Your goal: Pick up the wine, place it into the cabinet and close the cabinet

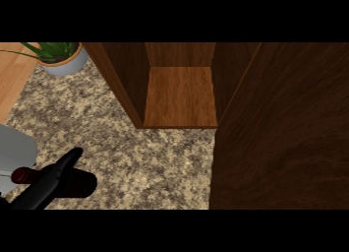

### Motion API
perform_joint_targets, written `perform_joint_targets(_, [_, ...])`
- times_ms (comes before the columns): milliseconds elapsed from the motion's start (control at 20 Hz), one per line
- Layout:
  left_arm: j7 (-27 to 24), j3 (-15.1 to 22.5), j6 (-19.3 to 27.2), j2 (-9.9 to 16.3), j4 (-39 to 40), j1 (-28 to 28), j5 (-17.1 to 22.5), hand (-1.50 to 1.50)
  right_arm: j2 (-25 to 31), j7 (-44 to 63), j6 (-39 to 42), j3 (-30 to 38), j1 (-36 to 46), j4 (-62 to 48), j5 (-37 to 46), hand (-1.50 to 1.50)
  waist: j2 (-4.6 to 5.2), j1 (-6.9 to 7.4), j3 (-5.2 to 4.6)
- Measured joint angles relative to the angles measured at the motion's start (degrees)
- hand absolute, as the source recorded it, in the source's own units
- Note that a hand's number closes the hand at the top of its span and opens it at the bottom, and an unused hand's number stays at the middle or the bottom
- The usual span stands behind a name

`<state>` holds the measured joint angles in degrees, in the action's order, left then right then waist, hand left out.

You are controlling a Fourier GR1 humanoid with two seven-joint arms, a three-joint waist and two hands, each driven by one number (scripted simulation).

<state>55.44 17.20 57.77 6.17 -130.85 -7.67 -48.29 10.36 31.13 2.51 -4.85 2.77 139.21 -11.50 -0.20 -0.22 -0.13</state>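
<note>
The wine bottle (81,182) is upright, seen from above, at the lower left over the speckled stone counter, its dark body on the right and its red-capped neck (21,175) on the left. My left hand (52,179) crosses the bottle's middle and is curled round it, with one finger (72,156) sticking up toward the cabinet. A grey object (9,147) fills the left edge. The wooden cabinet (181,96) stands open at the top centre, showing a bare shelf. Its dark door (289,133) is swung out and covers the right side. My right hand is not in sight.
A potted green plant (62,58) in a pale pot stands at the top left, beside the cabinet's left wall. A light wooden surface (6,81) borders the counter on the far left. Open granite (133,157) lies between the bottle and the cabinet.
</note>
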Motion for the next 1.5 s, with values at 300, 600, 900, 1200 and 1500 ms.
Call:
perform_joint_targets(300, [-9.1, 0.8, 6.7, 3.2, 2.9, -3.9, 11.8, -1.5, 0.2, 0.8, 0.2, 0.0, 0.2, 0.3, 0.3, -1.5, -0.05, -0.08, -0.03])
perform_joint_targets(600, [-18.7, 0.4, 11.3, 5.9, 6.2, -6.9, 21.5, -1.5, 0.1, 0.7, 0.5, 0.7, 0.1, 0.3, 0.6, -1.5, -0.07, 0.02, -0.02])
perform_joint_targets(900, [-28.7, 0.3, 13.5, 6.3, 9.8, -7.7, 32.5, -1.5, 0.3, 2.6, 0.1, 1.9, 1.9, 0.4, 0.7, -1.5, -0.17, 0.1, -0.09])
perform_joint_targets(1200, [-39.5, -0.9, 12.4, 3.6, 13.2, -8.5, 42.5, -1.5, -0.4, 1.8, 0.8, 1.9, 1.0, 0.3, 0.8, -1.5, -0.21, 0.23, -0.09])
perform_joint_targets(1500, [-52.5, -5.0, 4.2, -0.9, 16.9, -10.9, 53.1, -1.5, -0.7, 1.8, 1.1, 2.6, 1.1, 0.3, 0.8, -1.5, -0.26, 0.41, -0.09])
